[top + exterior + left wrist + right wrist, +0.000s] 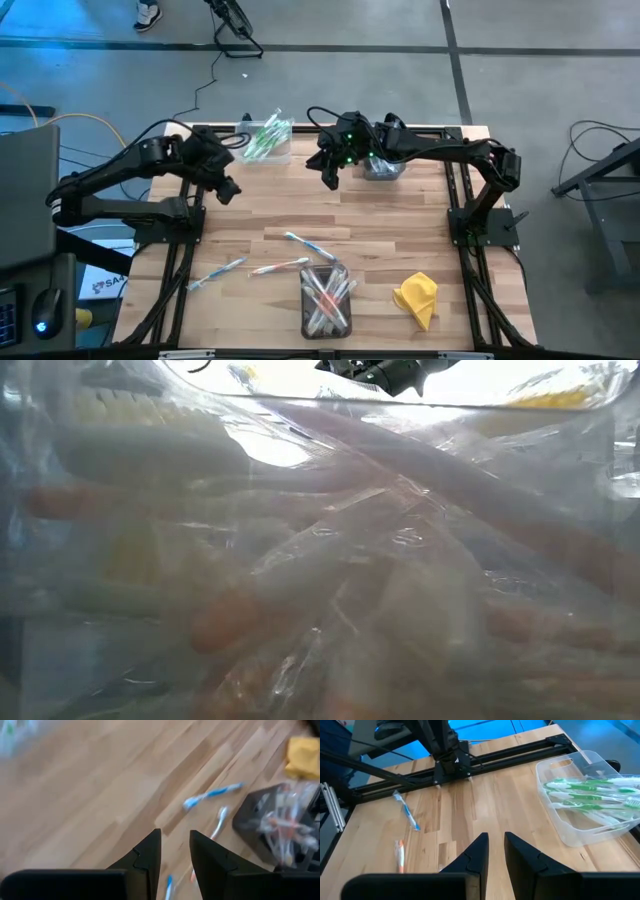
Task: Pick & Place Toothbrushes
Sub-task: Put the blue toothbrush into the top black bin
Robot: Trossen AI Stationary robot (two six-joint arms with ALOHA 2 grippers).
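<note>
loose thin white plastic toothbrushes (279, 267) w/ blue, pink accents lie on wooden desk (330, 215) nr front bin. light, stiff, slippery; grip mid-handle. left tool (175, 852), right tool (495, 851): narrow gap, both empty, above desk.

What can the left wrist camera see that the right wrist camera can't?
Only the left wrist view shows the yellow cloth and the dark bin stuffed with wrapped toothbrushes, seen past the left pincer, which holds nothing.

Only the right wrist view plainly shows the clear bin of green toothbrushes and the table's black frame rail, past the empty right pincer.

Both show the wooden table with loose toothbrushes lying on it, a blue one among them.
</note>
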